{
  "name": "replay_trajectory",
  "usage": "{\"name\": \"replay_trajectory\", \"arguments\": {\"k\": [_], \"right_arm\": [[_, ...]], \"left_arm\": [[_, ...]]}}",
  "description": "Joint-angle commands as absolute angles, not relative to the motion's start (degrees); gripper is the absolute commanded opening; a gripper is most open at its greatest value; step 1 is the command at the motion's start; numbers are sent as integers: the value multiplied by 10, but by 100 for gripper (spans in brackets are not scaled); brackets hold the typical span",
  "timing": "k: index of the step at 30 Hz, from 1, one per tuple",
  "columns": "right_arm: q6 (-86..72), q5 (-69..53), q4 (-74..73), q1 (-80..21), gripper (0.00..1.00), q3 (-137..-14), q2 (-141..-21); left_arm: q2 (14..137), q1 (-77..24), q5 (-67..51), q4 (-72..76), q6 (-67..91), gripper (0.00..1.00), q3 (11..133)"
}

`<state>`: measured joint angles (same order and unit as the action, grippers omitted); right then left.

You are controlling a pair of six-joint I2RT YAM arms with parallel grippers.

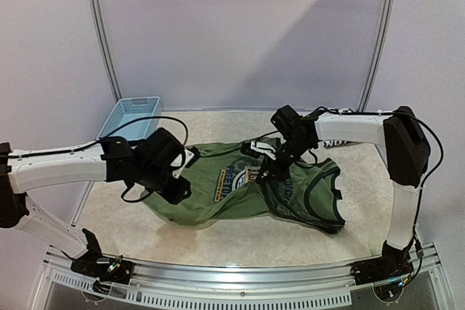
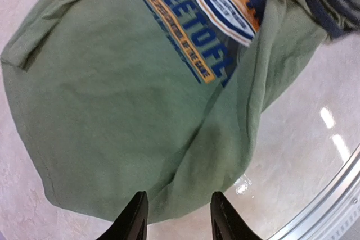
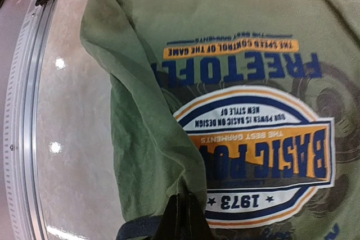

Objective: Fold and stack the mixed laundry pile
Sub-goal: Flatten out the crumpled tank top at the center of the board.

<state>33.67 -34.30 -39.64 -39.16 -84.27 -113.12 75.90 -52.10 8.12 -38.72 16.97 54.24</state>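
The olive-green shirt [image 1: 218, 205] lies crumpled in the middle of the desk [image 1: 123, 223]. The left tool [image 2: 179, 199] hangs over its left edge, fingers partly apart, gripping nothing. The right tool [image 3: 181, 209], closed tight, pinches a fold beside the emblem [image 3: 259, 155].

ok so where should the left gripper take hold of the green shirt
Probably the plain rounded edge of the green shirt, away from the print, lying flat on the table just ahead of the open left gripper. Come down from above with the jaws straddling that edge: it is thin, free cloth, far from where the right gripper seems to pinch.
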Motion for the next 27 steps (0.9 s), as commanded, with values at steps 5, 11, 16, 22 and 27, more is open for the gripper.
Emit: {"name": "replay_trajectory", "arguments": {"k": [5, 11, 16, 22, 27], "right_arm": [[290, -394, -429, -376, 0, -850, -1164], [285, -404, -431, -356, 0, -847, -1170], [290, -418, -439, -355, 0, -844, -1168], [289, -471, -467, -365, 0, -809, -1135], [312, -480, -511, -428, 1, -764, -1071]], "left_arm": [[881, -609, 87, -426, 72, 38, 586], [894, -653, 121, -433, 91, 45, 564], [960, -659, 171, -449, 87, 46, 574], [974, -663, 163, -466, 79, 17, 585], [920, -667, 144, -500, 99, 0, 592]]}}
